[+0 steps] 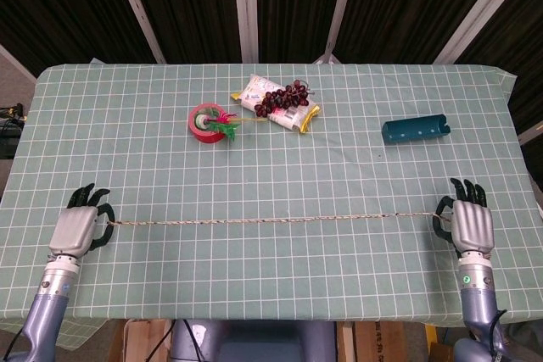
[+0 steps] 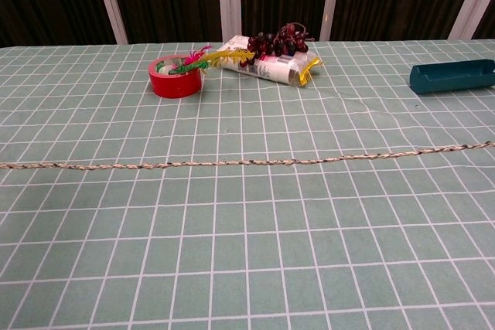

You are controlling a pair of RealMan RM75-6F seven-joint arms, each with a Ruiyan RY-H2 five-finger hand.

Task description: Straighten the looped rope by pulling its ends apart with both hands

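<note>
A thin braided rope (image 1: 271,220) lies stretched almost straight across the near part of the table, with no loop in it. In the chest view the rope (image 2: 247,162) runs from edge to edge of the frame. My left hand (image 1: 78,229) holds the rope's left end, fingers curled around it, low over the cloth. At the other end my right hand (image 1: 469,225) grips the rope the same way. Both hands show only in the head view.
Across the table's far half stand a red tape roll (image 1: 204,121) with a small plant sprig, a snack packet with dark grapes (image 1: 282,101) on it, and a teal box (image 1: 415,130). The checked green cloth (image 1: 339,167) covers the table; both hands are close to its near edge.
</note>
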